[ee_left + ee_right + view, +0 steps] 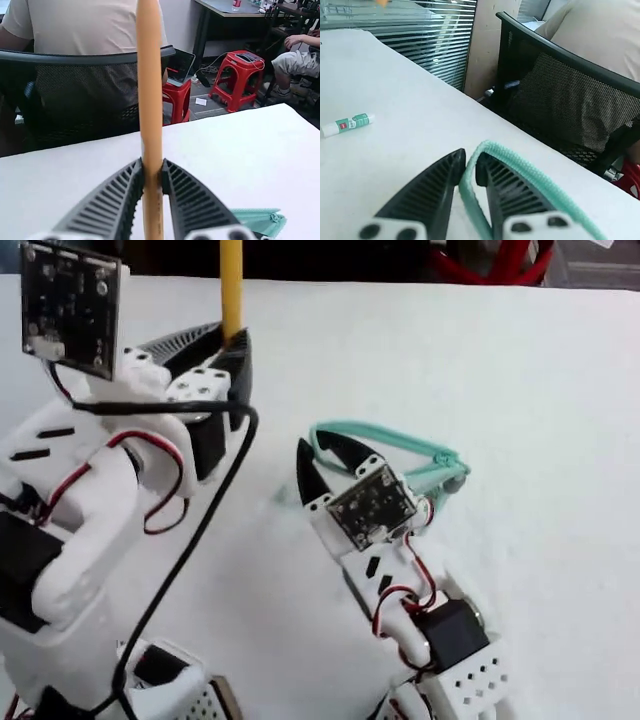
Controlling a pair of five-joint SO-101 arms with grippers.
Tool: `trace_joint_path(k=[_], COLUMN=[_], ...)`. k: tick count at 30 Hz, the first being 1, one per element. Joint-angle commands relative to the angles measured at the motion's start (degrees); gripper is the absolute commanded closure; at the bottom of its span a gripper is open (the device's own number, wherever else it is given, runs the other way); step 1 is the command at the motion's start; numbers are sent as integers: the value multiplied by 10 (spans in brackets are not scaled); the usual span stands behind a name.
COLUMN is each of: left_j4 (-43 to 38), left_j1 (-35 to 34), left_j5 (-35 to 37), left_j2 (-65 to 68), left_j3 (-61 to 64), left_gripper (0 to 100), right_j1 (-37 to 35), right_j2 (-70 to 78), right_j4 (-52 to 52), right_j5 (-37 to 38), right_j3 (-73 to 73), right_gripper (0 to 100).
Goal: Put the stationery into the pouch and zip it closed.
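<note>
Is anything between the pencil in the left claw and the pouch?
Nothing visible lies on the table between them. The left claw grips the pencil upright; the right claw pinches the pouch by its rim on the side nearer the pencil, so it may crowd the opening.

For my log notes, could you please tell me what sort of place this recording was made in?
Probably an office or lab workroom: a mesh office chair, red plastic stools, and window blinds beyond the white table.

White table (pixel 520 390) across the foreground, black mesh office chair (pixel 75 95) close at its far edge, two red plastic stools (pixel 239 75) on the floor beyond, slatted window blinds (pixel 425 30) behind, dark-legged desk (pixel 220 9) further back
</note>
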Motion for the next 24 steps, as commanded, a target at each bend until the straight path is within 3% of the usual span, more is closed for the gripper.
trace_joint_path(k=[1,4,7,11,17,24], left_j4=[-78,-183,-338,-487,-498,-501], left_j1=[10,11,15,72,73,-52], left_j5=[8,7,5,-37,-30,47], left_j2=[-73,-165,-251,-321,-326,-327], left_j3=[105,265,449,609,620,679], left_gripper=[976,976,976,977,977,977], right_j1=[12,5,3,0,14,32], right_j2=[8,8,8,9,14,15], right_j4=[10,10,10,13,42,77], right_j5=[-21,-22,-39,-41,-45,-46], right_j3=[8,8,7,2,-32,-85], right_gripper=[978,978,978,978,978,978])
